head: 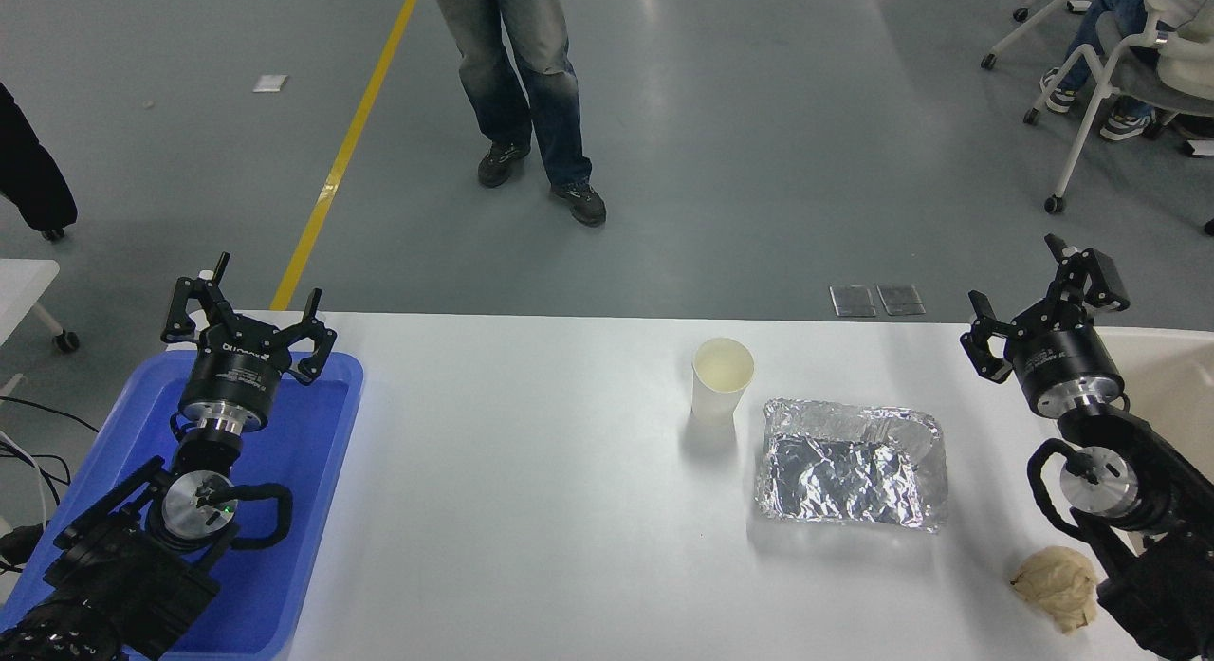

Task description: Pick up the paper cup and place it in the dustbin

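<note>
Mid-table — paper cup point(723, 379) upright; right pincer point(1039, 307) open, well apart.

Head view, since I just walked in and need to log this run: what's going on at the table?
Nothing is held yet. The small white paper cup stands upright on the white table, beside a crumpled foil tray. The right gripper hovers open near the table's far right corner, by the cream-beige plastic dustbin, apart from the cup. The left gripper is open, parked over a blue rectangular tub. A crumpled tan paper wad lies near the right arm. A person stands beyond the table.
</note>
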{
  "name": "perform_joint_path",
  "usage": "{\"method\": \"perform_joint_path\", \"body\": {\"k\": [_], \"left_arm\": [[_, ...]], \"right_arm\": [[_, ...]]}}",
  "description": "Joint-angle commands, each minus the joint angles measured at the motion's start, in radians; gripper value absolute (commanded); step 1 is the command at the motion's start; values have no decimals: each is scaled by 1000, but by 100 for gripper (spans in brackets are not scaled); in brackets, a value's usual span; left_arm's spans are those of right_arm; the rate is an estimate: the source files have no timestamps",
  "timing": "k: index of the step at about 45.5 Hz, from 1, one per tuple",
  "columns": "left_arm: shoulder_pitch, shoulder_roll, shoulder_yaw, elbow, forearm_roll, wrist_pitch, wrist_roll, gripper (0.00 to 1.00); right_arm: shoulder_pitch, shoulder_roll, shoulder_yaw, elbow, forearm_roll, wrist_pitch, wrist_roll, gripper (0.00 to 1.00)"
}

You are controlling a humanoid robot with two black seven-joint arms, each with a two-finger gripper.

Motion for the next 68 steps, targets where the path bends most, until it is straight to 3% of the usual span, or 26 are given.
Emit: {"method": "perform_joint_path", "body": {"k": [1,51,57,68], "left_arm": [[0,0,0,-2,0,0,-1,100],[0,0,0,0,0,0,0,100],[0,0,0,0,0,0,0,100],[0,0,0,0,0,0,0,100]], "right_arm": [[0,1,-2,-1,0,1,0,100],[-2,-7,-21,-8,0,9,0,100],[30,-74,-86,-28,5,0,-2,100],[173,-344,-351,-36,132,-7,-11,100]]}}
